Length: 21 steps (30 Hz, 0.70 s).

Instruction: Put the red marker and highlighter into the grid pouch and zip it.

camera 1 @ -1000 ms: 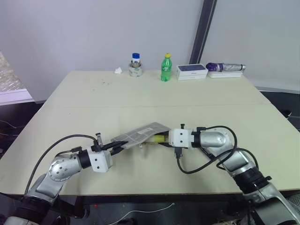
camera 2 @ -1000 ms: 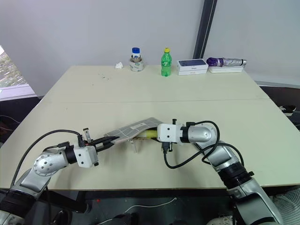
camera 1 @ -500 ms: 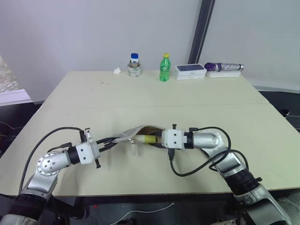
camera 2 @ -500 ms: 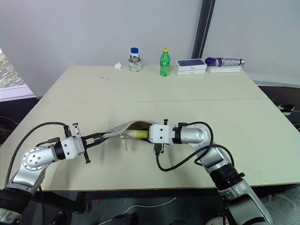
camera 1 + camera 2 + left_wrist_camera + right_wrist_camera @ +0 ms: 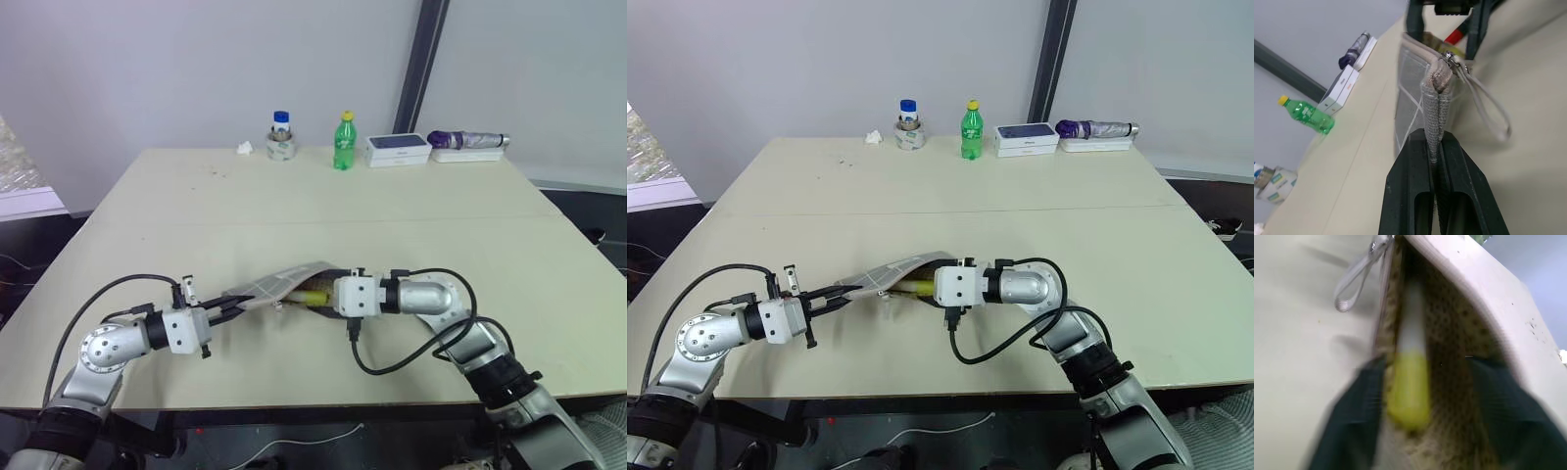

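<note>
The left gripper (image 5: 1437,161) is clamped on the end edge of the grid pouch (image 5: 279,283), holding it raised above the desk (image 5: 323,211) near the front edge. The right gripper (image 5: 1420,396) has its fingers (image 5: 1359,401) spread apart inside the pouch mouth, with the highlighter (image 5: 1409,377) lying between them, partly inside the pouch. Its yellow cap shows at the mouth. Bare desk surrounds the pouch; a green bottle (image 5: 345,142) and boxes (image 5: 399,149) stand along the far edge.

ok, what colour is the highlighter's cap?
Bright yellow on a pale, translucent body; the highlighter lies in the grid pouch mouth. Shows best in the right wrist view.
</note>
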Motion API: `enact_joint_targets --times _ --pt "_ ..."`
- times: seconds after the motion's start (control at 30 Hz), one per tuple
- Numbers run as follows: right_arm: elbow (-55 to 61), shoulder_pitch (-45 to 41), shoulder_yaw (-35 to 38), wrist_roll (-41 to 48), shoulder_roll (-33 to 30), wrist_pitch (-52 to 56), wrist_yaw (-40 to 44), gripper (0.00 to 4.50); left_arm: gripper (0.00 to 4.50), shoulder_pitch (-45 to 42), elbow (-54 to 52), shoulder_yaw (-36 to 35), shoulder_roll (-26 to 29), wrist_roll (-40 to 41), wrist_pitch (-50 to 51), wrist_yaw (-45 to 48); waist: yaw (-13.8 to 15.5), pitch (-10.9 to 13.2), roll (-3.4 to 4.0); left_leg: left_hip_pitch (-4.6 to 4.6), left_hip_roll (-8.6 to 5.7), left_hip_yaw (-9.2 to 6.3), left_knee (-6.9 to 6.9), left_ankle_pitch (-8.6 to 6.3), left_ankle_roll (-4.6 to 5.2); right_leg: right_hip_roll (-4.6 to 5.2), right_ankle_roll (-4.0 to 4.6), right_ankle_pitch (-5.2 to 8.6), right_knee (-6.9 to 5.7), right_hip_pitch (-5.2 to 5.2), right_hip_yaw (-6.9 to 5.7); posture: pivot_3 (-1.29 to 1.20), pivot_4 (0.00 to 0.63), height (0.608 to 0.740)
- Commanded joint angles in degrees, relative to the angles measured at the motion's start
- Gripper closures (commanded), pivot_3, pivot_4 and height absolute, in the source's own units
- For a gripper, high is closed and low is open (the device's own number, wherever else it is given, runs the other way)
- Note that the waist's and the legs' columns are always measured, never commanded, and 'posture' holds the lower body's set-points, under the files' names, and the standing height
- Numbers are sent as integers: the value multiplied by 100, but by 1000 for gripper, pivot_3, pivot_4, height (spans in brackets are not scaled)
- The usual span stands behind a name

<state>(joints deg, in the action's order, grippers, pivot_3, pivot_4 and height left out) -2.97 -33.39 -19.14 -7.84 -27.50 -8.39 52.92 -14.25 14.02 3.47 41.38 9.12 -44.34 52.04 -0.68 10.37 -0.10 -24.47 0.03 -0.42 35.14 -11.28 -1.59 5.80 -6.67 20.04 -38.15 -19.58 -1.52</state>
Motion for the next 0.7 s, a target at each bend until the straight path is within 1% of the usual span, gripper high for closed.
enact_joint_targets --times 0.03,0.17,0.27,0.47,0.53,0.6,0.7 --pt "114 -70 39 -102 -79 -33 -77 55 4500 -32 -38 -79 -27 5 -120 -46 1 0 0 0 0 0 0 0 0 0 0 0 0 0 0 0 150 740" --pt "381 108 96 11 -372 231 192 55 4500 10 17 -136 -80 37 -74 -96 9 0 0 0 0 0 0 0 0 0 0 0 0 0 0 0 150 740" --pt "772 309 293 320 -602 601 373 55 4500 61 97 -169 -88 -7 -98 -139 4 0 -1 0 0 -1 0 0 0 0 0 0 0 1 0 0 150 740" --pt "1780 799 1254 1635 -816 2268 441 55 4500 132 138 -183 -123 -256 -181 -365 10 0 -1 1 15 -7 0 0 0 1 0 0 1 3 1 0 150 740" --pt "1829 1155 1681 1730 -856 2671 80 55 4500 151 122 -192 -179 -313 -141 -494 33 -2 -4 1 15 -10 1 0 0 1 0 0 3 7 -1 0 150 740" --pt "1741 1532 2014 1558 -806 2886 -465 55 4500 190 81 -171 -230 -408 -163 -606 48 -5 -8 3 14 -9 2 -1 0 3 0 0 5 12 -4 0 150 740" --pt "1941 2196 2417 1452 -775 3338 -1076 55 4500 257 16 -102 -286 -554 -222 -709 64 -4 -8 3 12 -7 1 -1 0 4 0 0 4 9 -1 0 150 740"
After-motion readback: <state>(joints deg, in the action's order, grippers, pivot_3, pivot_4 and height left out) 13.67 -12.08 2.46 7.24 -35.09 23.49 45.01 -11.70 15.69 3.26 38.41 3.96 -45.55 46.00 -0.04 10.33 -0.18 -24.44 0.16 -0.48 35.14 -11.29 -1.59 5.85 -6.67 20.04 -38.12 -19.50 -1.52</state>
